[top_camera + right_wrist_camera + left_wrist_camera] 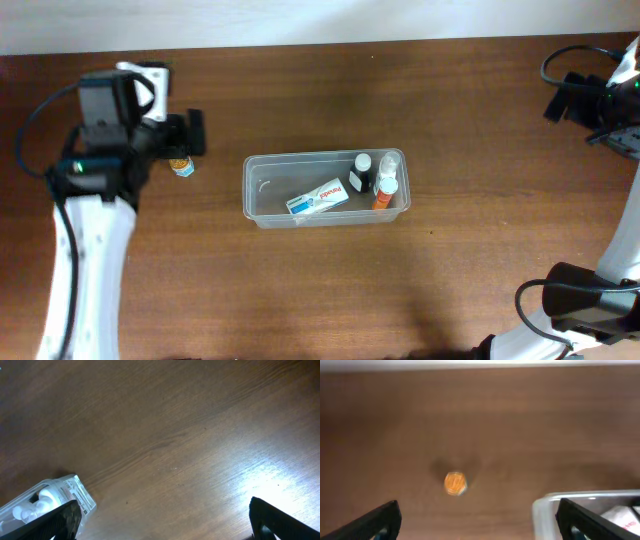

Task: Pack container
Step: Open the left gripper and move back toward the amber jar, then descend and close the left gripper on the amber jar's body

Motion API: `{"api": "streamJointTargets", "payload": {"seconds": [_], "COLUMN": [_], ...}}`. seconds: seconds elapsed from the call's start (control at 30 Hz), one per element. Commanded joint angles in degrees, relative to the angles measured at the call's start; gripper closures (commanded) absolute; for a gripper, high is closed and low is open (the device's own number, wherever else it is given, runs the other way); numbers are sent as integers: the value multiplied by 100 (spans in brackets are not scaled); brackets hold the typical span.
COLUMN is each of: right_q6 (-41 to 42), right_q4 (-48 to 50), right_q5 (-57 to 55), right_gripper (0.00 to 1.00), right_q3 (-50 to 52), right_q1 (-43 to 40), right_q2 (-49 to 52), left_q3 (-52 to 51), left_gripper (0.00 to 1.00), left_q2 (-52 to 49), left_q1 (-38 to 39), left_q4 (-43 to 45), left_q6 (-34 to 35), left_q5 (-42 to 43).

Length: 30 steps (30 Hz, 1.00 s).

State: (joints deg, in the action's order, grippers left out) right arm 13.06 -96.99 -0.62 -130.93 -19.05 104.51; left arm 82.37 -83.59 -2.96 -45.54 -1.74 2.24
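The clear plastic container (265,185) stands at the table's middle. It holds a white box (318,197) and several small bottles (384,183) at its right end. A small orange-capped bottle (180,163) stands upright on the table left of the container. My left gripper (178,142) hovers over it, open and empty. In the left wrist view the bottle (455,483) sits ahead of the open fingers (477,525), with the container's corner (545,510) at lower right. My right gripper (560,98) is open and empty at the far right; its wrist view (167,522) shows the container's end (65,494).
The brown wooden table (450,280) meets a white wall along its far edge. A black cable (560,60) loops near the right arm at the back right. The right arm's base (590,300) stands at the front right.
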Motion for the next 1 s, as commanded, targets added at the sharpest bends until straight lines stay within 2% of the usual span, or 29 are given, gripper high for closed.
{"api": "streamJointTargets", "payload": {"seconds": [0.0,0.17,0.37,0.53,0.77,0.97], "right_q6": [-42,-42,-42,-42,-42,-42], "right_q4": [-31,-31,-31,-31,-31,-31], "right_q5": [-50,-50,-50,-50,-50,-50], "right_gripper": [2,2,1,2,2,2], "right_q3": [-87,-87,-87,-87,-87,-87], "right_q1": [-9,-11,-11,-11,-11,-11], "right_q2": [-160,-160,-160,-160,-160,-160], "left_q3": [44,667,2660,4087,4232,4229], "left_gripper": [1,1,1,0,1,0], "left_q2": [-649,-1753,-2946,-3788,-4638,-5117], "left_q1": [-369,-433,-433,-435,-433,-433], "left_q4": [-225,-1147,-2715,-3600,-3923,-3849], "left_q6": [542,540,540,540,219,238], "left_q5": [422,415,330,-210,-258,-264]}}
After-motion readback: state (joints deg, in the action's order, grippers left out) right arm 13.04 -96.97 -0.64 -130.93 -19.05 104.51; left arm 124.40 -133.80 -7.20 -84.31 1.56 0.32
